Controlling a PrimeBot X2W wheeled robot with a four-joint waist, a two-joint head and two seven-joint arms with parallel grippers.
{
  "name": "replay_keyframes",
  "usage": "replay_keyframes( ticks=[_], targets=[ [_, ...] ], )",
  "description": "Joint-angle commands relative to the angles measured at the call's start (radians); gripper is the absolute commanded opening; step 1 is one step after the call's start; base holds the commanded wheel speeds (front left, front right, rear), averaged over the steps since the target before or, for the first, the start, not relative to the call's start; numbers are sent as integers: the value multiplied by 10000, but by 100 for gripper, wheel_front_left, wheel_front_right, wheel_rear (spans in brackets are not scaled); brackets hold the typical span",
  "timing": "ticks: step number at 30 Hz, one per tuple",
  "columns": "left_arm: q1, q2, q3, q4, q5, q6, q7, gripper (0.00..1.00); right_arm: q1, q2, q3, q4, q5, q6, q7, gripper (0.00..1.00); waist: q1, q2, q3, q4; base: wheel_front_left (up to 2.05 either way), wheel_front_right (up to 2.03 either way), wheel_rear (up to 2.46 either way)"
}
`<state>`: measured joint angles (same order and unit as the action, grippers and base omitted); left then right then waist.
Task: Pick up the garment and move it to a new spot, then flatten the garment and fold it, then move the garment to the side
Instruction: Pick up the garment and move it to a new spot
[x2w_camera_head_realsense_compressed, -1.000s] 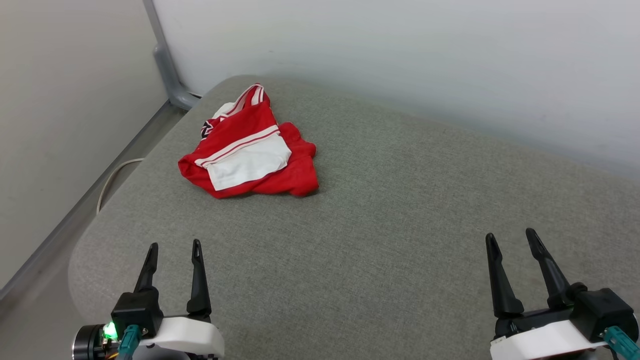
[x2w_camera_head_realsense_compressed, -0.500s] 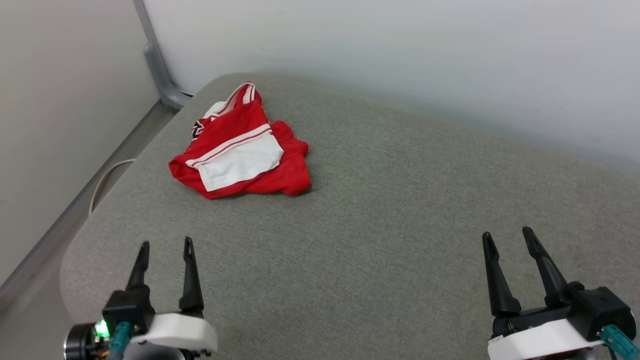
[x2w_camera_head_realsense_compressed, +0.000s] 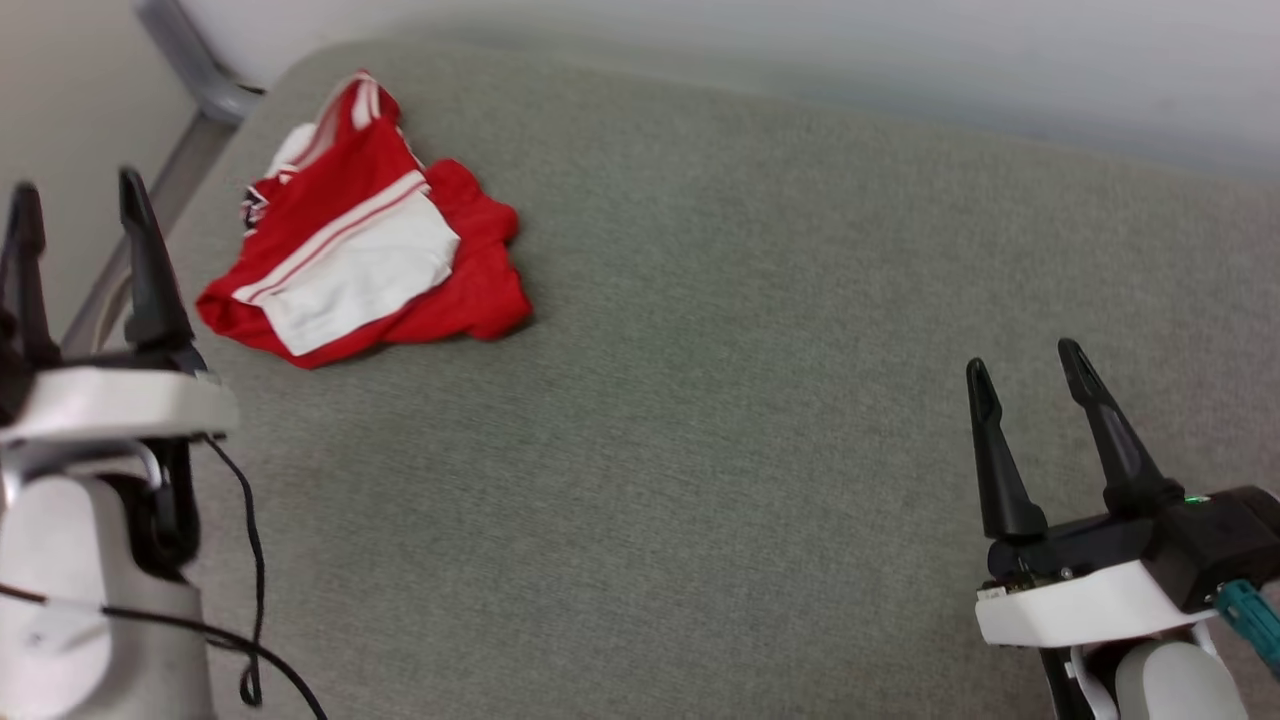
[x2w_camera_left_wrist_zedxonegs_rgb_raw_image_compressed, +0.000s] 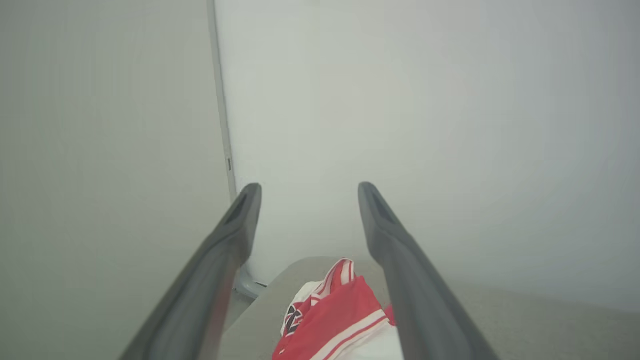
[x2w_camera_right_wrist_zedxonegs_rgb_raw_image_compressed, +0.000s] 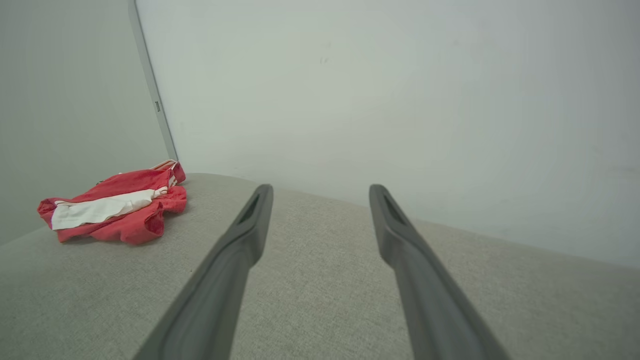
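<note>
Your left pincer (x2w_camera_head_realsense_compressed: 76, 183) is open and empty at the left edge. The shirt (x2w_camera_head_realsense_compressed: 370, 260) lies crumpled just beyond it, on the far-left corner of the grey cushion (x2w_camera_head_realsense_compressed: 700, 400). Your right pincer (x2w_camera_head_realsense_compressed: 1023, 355), also open and empty, hovers at the near right, well apart from the shirt.

The crumpled red jersey shirt with white sleeves (x2w_camera_head_realsense_compressed: 370, 260) lies on the far left part of the grey fabric-covered cushion (x2w_camera_head_realsense_compressed: 700, 420), near its rounded back corner. Behind the cushion stands the pale wall (x2w_camera_head_realsense_compressed: 800, 40), and a grey metal post (x2w_camera_head_realsense_compressed: 190, 65) rises just beyond that corner. The left hand (x2w_camera_head_realsense_compressed: 76, 185) is left of the shirt, by the cushion's left edge and apart from the shirt. The right hand (x2w_camera_head_realsense_compressed: 1023, 357) is over the near right part, well apart from the shirt.
</note>
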<state>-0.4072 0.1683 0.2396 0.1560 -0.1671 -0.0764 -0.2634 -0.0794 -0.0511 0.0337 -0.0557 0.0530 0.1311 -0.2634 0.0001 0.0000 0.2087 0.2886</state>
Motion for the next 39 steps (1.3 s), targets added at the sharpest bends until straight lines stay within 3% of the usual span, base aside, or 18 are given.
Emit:
replay_keyframes(
  ticks=[1,5,9,17,23,31,39],
  targets=[
    [-397,187,-8,173,45,-133,-23,100,-209,17,14,-94,-113,-7,-21,100,-1,0,663,-450,0,0,0],
    [-1577,768,-135,1210,-522,-377,224,100,-470,17,-8,-253,-228,-7,-21,100,-1,0,1170,-688,0,0,0],
    [-2658,1502,-601,2028,-1202,-514,1209,100,-692,17,-94,-393,-370,-7,-21,100,-1,0,1635,-861,0,0,0],
    [-4126,2996,-2045,3264,-3116,-521,4155,100,-1071,17,-182,-679,-596,-7,-21,100,-1,0,2489,-1169,0,0,0],
    [-4817,3680,-2745,4151,-4525,-524,6509,100,-1294,17,-227,-877,-721,-7,-21,100,-1,0,3027,-1378,0,0,0],
    [-5191,4185,-3653,4999,-5893,-525,8937,100,-1534,17,-265,-1124,-814,-7,-21,100,-1,0,3689,-1625,0,0,0],
    [-4861,4362,-5000,5676,-6597,-524,10123,100,-1722,17,-203,-1201,-805,-7,-21,100,-1,0,4050,-1775,0,0,0]
  ],
)
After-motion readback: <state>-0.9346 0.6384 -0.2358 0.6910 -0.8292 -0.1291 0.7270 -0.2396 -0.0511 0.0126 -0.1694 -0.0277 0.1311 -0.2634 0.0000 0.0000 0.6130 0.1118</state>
